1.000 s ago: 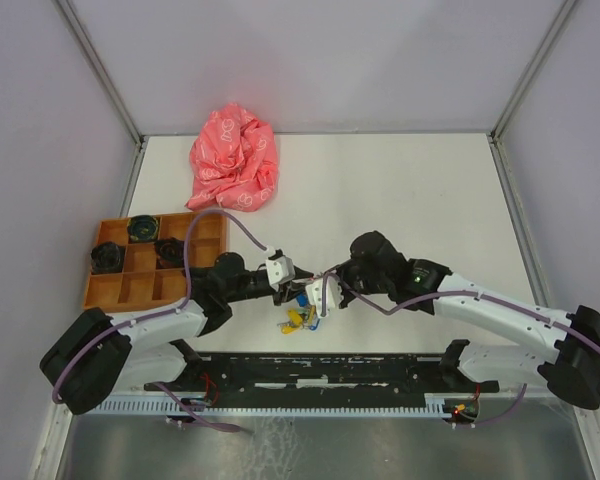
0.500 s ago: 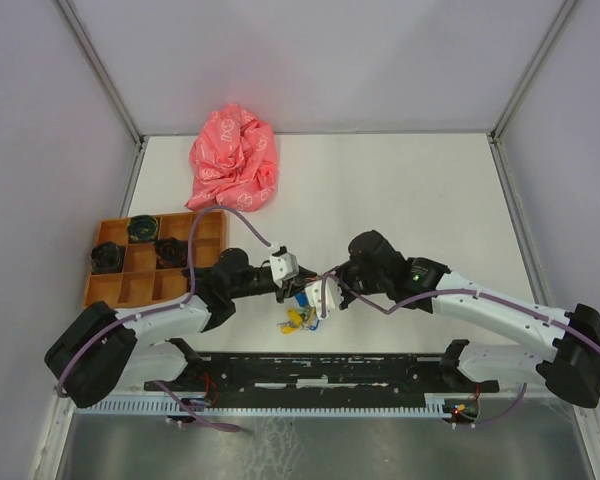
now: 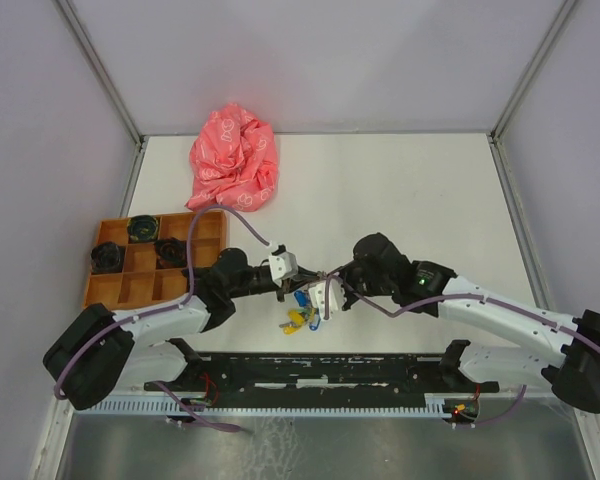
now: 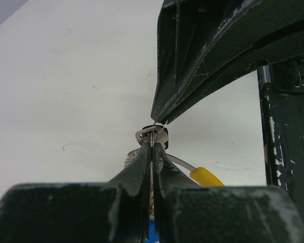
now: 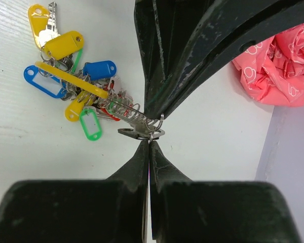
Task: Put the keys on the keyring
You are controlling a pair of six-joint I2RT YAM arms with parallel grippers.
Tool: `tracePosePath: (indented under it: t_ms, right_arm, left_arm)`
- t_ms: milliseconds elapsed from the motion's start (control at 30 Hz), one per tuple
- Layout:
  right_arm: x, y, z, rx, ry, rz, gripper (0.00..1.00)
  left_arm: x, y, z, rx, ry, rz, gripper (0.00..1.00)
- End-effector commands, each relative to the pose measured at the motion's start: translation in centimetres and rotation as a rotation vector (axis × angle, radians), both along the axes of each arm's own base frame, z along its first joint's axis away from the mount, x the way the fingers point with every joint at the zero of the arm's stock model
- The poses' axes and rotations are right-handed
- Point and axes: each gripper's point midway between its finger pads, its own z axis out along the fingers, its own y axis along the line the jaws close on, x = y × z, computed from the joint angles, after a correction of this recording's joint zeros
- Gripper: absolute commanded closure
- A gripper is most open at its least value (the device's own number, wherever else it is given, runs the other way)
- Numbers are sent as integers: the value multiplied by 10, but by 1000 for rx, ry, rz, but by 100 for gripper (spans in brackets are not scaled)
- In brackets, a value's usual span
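Note:
My left gripper [image 3: 292, 284] and right gripper [image 3: 314, 292] meet tip to tip just above the table's near middle. In the right wrist view the right gripper [image 5: 149, 140] is shut on a flat silver key [image 5: 137, 132] that hangs on a thin wire keyring [image 5: 159, 122]. The left fingers [image 5: 159, 76] come down from above and pinch that ring. In the left wrist view the left gripper [image 4: 152, 143] is shut on the ring's wire. A coiled spring leads to a bunch of coloured tags [image 5: 71, 76] with a red bit among them. I cannot make out a black-headed key.
The tag bunch [image 3: 300, 316] hangs in the air below the grippers. A crumpled pink cloth [image 3: 233, 158] sits at the back left. An orange compartment tray [image 3: 130, 290] with dark round parts stands at the left. A black rail [image 3: 310, 370] runs along the near edge.
The right gripper has barely moved, and the left gripper has closed in on it. The tag bunch has been drawn up a little toward the tips.

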Motion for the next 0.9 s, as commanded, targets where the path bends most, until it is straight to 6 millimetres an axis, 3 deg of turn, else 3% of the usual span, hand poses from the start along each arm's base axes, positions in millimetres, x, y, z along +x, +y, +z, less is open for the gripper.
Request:
tracePosePath:
  t_ms: [0,233,500,633,700,867]
  right_arm:
    - [-2,-10,-6,2,8,-45,99]
    - [-6,3,-14,70,47,-30,99]
    - [-1,15,-19,96,59,-29,99]
    - [7,11,-15,108,71,-113,99]
    - [7,6,-13,120,96,-167,95]
    - [7,-6,-7,184,203,-342,69]
  left_arm:
    - [7,1,34,-115,-47,52,97]
    - [4,-1,46,-165,-44,36,97]
    - [2,-2,46,-182,-35,30,97]
    - [9,1,40,-167,-37,70,97]
    - [16,5,36,-153,-42,117,97]
    - [38,15,32,-136,-42,256,97]
